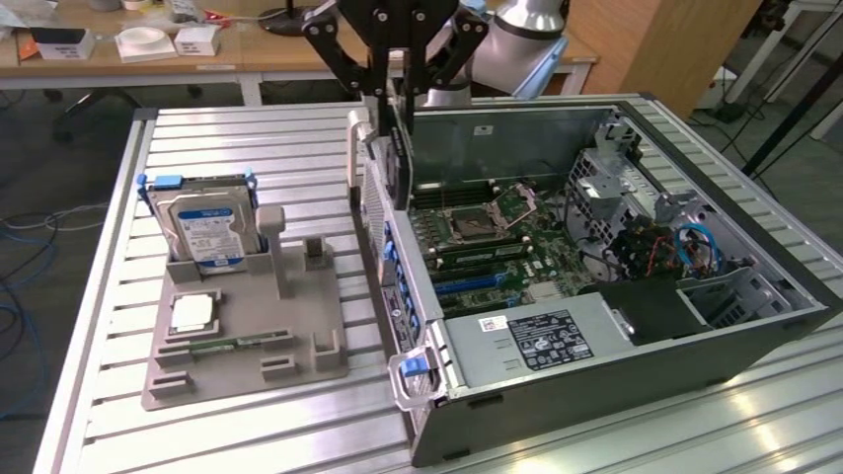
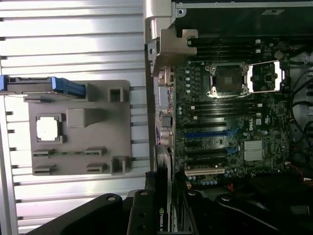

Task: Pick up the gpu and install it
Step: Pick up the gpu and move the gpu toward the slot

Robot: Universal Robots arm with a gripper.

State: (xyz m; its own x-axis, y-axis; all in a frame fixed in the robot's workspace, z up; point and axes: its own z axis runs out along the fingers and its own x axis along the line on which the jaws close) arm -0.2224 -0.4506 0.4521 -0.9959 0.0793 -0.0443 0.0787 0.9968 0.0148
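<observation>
Far left: hard drive [image 1: 200, 225] upright in grey stand [image 1: 244, 360]. Centre: gripper [image 1: 395, 94] clamped on gpu [image 1: 395, 148], edge-on, seemingly just above case rear wall [image 1: 373, 202]. Right: slots [image 1: 468, 284]. Risk: bracket snagging wall; card tilting, missing slot.

Robotics lab bench, not an office. Centre of the exterior view: aluminium slat table [image 1: 251, 138] carrying an open PC case [image 1: 737, 346], motherboard [image 1: 527, 247] exposed. Lower left: grey fixture tray [image 1: 237, 365] with slots for parts, and a hard drive [image 1: 204, 232] standing upright in one. Top centre: silver robot arm [image 1: 527, 25], with its gripper [image 1: 399, 94] clamped on the gpu [image 2: 161, 218] over the case's rear edge. Upper left: wooden workbenches [image 1: 264, 54] cluttered with small white boxes [image 1: 145, 41]. Far left edge: loose cables [image 1: 27, 227] on the floor. Upper right: wooden cabinet [image 1: 672, 49].
</observation>
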